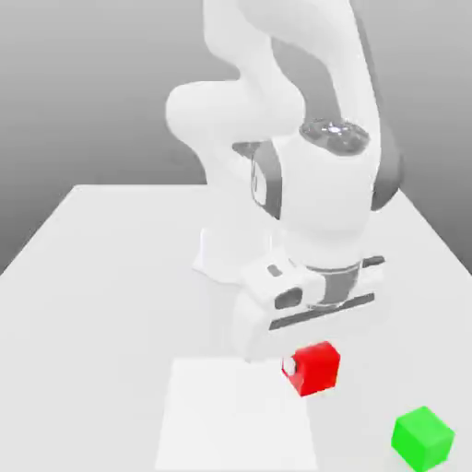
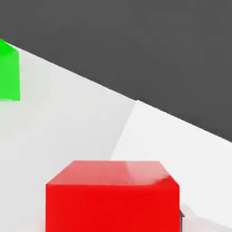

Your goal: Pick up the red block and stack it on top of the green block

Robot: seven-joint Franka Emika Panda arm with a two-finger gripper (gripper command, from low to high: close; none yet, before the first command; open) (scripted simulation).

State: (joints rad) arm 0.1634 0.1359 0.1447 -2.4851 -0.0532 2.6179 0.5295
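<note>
Red block (image 1: 316, 368) sits clamped in the closed pincer (image 1: 293, 367); carry it level and centre it squarely over the green block (image 1: 423, 438).

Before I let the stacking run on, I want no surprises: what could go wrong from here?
1. The claw is shut on the red block, apparently near one side; it might twist or slip during the carry.
2. The green block sits near the table's front edge in the exterior view; a nudge while placing might push it off.
</note>
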